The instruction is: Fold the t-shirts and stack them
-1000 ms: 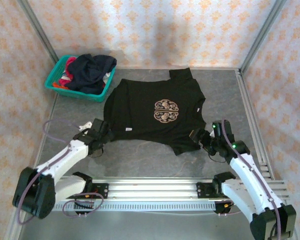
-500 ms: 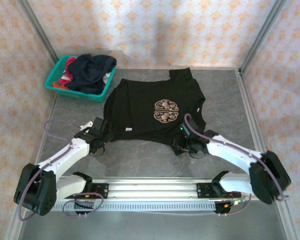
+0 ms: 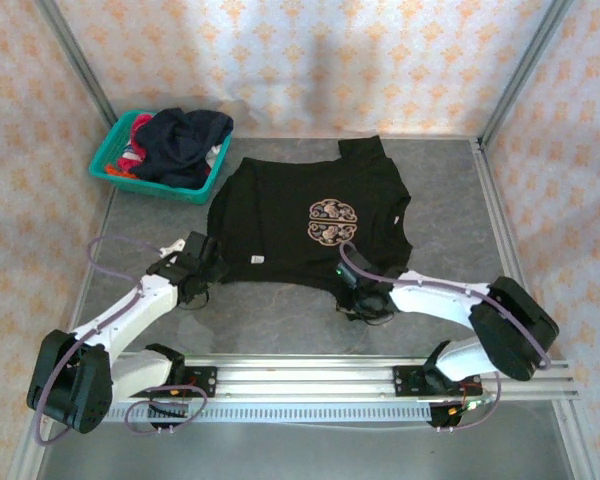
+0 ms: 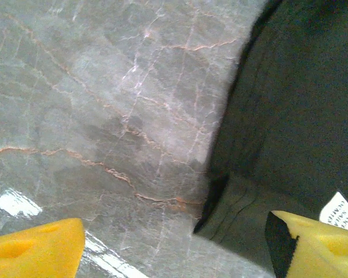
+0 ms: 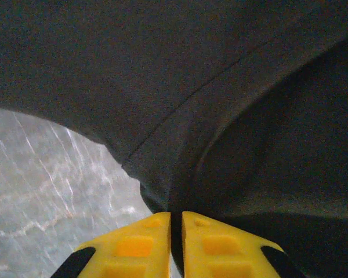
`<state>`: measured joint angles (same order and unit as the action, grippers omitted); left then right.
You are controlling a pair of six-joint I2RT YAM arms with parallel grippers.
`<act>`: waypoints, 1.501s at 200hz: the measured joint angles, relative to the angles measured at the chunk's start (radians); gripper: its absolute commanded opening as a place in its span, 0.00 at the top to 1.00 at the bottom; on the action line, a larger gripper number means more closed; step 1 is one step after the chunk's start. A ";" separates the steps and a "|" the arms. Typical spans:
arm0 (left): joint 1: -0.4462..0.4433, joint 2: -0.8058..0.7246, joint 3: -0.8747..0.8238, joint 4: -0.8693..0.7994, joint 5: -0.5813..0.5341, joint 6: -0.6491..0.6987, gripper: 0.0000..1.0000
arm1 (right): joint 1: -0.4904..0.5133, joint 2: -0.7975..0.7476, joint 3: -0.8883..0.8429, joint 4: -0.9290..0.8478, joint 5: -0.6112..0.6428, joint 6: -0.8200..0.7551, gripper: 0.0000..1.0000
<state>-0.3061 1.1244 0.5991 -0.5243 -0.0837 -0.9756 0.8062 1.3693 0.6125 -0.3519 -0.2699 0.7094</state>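
Note:
A black t-shirt (image 3: pixel 280 215) with a tan emblem (image 3: pixel 332 222) lies spread flat on the grey table. My right gripper (image 3: pixel 353 292) is at its near edge; in the right wrist view the yellow fingers (image 5: pixel 176 223) are pinched together on a fold of the black cloth (image 5: pixel 191 87). My left gripper (image 3: pixel 206 268) stands open at the shirt's near left corner. Its yellow fingers (image 4: pixel 177 246) straddle that corner (image 4: pixel 243 214), one on bare table, the other over the cloth by the white tag (image 4: pixel 341 211). A dark navy shirt (image 3: pixel 185 140) and a red-pink one (image 3: pixel 135 155) lie heaped in the basket.
The teal plastic basket (image 3: pixel 105 162) sits at the back left corner. Patterned walls close in the table on three sides, and an aluminium rail (image 3: pixel 310 375) with the arm bases runs along the near edge. Bare marbled table (image 4: pixel 104 116) lies left of the shirt.
My right arm has swung left from the shirt's right sleeve to its near edge, and its fingers have closed on the cloth. The left gripper narrowed slightly and barely moved.

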 measured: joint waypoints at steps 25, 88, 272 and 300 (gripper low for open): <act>-0.038 0.036 0.050 -0.007 0.002 0.015 0.26 | 0.013 -0.050 -0.031 -0.022 -0.016 0.032 0.87; -0.089 0.138 0.141 0.019 0.025 0.015 0.28 | 0.013 -0.140 -0.014 -0.078 -0.033 0.043 0.55; -0.044 0.202 -0.030 0.262 0.145 -0.021 0.32 | -0.101 -0.381 -0.005 -0.187 0.163 0.080 0.48; -0.044 0.134 -0.026 0.175 0.123 -0.022 0.21 | -0.102 -0.385 -0.002 -0.243 0.166 0.089 0.44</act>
<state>-0.3504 1.2579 0.5728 -0.3489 0.0395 -0.9977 0.7044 0.9848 0.6106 -0.5953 -0.1043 0.7986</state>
